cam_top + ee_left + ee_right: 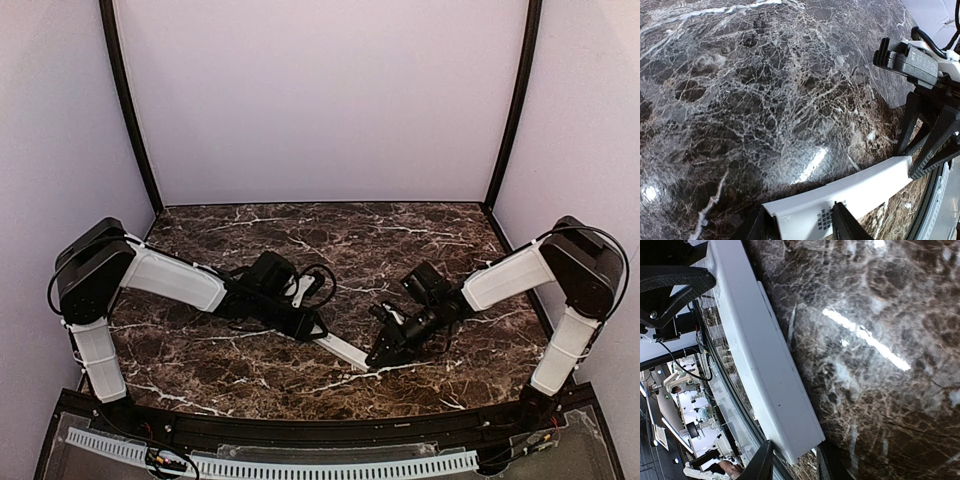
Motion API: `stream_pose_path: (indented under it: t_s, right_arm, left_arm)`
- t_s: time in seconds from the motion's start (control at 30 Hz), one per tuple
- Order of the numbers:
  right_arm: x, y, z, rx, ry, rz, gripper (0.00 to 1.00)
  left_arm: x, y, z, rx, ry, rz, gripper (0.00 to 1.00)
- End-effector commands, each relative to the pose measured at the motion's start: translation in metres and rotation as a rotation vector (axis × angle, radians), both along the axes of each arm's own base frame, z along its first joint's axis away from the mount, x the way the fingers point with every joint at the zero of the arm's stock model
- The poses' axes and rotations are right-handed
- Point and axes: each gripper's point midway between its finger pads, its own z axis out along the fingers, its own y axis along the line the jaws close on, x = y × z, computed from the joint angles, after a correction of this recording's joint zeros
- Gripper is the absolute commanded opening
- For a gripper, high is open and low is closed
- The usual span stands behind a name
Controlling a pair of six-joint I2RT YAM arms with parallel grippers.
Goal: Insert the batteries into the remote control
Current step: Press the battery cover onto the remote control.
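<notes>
Dark veined marble table (420, 240) spreads beneath lilac walls (320, 100). At lower centre, the left gripper (312, 328) clamps one end of the slim white remote control (343, 348), and the right gripper (381, 357) pinches its opposite end.

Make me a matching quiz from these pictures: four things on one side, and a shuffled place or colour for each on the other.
Things:
1. remote control
2. left gripper
3. right gripper
4. table

Descriptions:
A. dark marble with white veins
B. closed on the plain white end
C. white bar reaching from one gripper to the other
D. closed on the end with the dark patch

Pairs: 1-C, 2-D, 3-B, 4-A.
</notes>
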Motion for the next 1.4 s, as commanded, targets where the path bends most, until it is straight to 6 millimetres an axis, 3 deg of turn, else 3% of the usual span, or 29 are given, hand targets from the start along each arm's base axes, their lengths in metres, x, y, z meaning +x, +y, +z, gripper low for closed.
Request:
stream_pose_path:
  t_s: [0.0, 0.4, 0.67, 0.93, 1.17, 1.37]
  right_arm:
    - [0.027, -0.003, -0.005, -0.051, -0.123, -0.051, 0.31]
    - [0.031, 0.0, -0.007, -0.048, -0.125, -0.048, 0.34]
    - [0.029, 0.0, -0.008, -0.049, -0.123, -0.044, 0.36]
    - [0.029, -0.001, -0.003, -0.046, -0.13, -0.043, 0.4]
    - [0.033, 0.002, 0.021, -0.012, -0.168, -0.05, 0.57]
    - [0.039, -0.007, 0.036, -0.059, -0.228, -0.075, 0.59]
  left_arm:
    - [-0.029, 0.02, -0.036, 0.142, 0.103, -0.04, 0.44]
    - [-0.031, 0.019, -0.034, 0.132, 0.117, -0.039, 0.42]
    - [-0.023, 0.022, -0.027, 0.128, 0.093, -0.01, 0.51]
    - [-0.018, 0.02, -0.017, 0.128, 0.07, -0.014, 0.52]
    - [-0.02, 0.024, -0.024, 0.146, 0.079, -0.01, 0.49]
    - [-0.02, 0.024, -0.025, 0.148, 0.08, -0.006, 0.48]
